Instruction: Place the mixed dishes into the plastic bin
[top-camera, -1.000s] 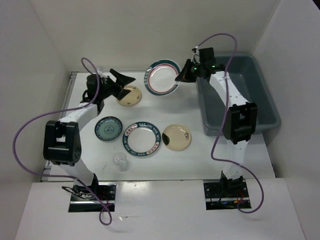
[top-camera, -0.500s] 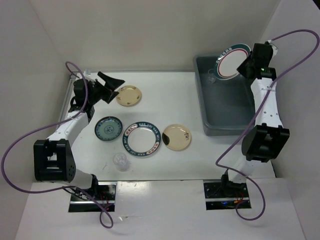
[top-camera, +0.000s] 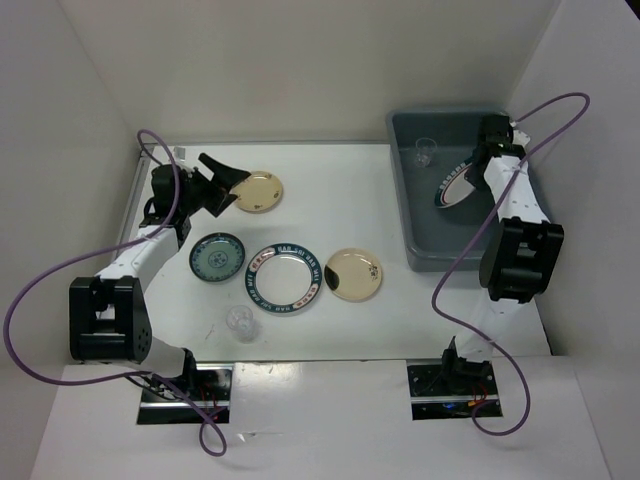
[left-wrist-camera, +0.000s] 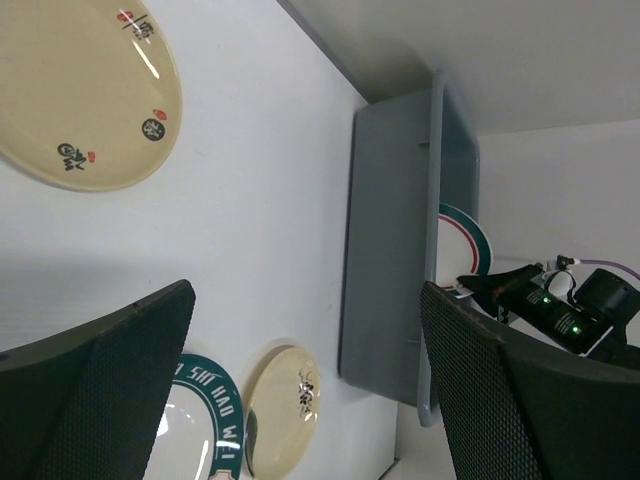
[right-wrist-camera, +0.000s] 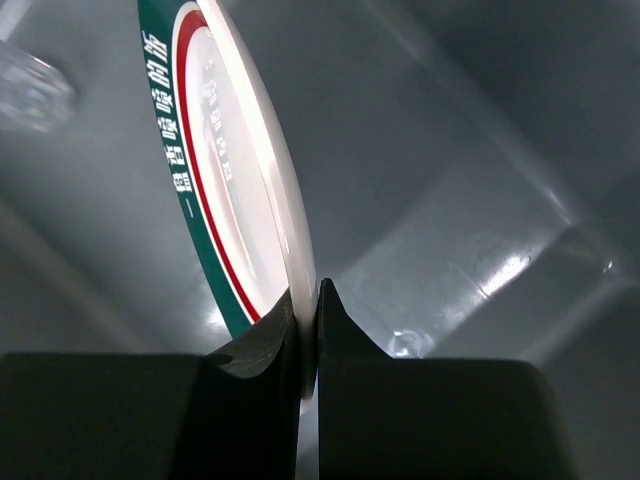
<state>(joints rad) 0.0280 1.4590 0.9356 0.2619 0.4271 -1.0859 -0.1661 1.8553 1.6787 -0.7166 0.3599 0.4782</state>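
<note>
- Plainly, the right hand (right-wrist-camera: 305, 320) is pinched tight on the thin lip of a rimmed plate (right-wrist-camera: 230, 170). The plate therefore hangs on edge and tilted, not flat.
- That plate is down inside the plastic bin (top-camera: 402, 215), between its walls. An edge grip like this suits carrying a flat dish over the rim and lowering it. I judge it close to release, but cannot tell whether its lower edge touches the bin floor.
- A clear cup (top-camera: 424, 152) lies in the bin's far corner, apart from the plate.
- The left hand (top-camera: 228, 182) stands wide and holds nothing. It hovers just beside the far cream plate (top-camera: 258, 190), probably lined up on it as the next pick.
- On the tabletop (top-camera: 340, 200) lie the teal patterned plate (top-camera: 217, 257), the second rimmed plate (top-camera: 287, 278) close beside it, and the near cream plate (top-camera: 353, 274) just to the right of that. The other clear cup (top-camera: 239, 321) stands near the front edge. By my count, most of the task remains.
- The tabletop is white, smooth and flat. The plates sit flush on it, so fingers will likely find little to get under, and a nudged plate may slide.
- White panels (top-camera: 300, 70) close the space at the left, back and right. The bin sits at the right side, and purple cables (top-camera: 60, 255) loop from both arms.
</note>
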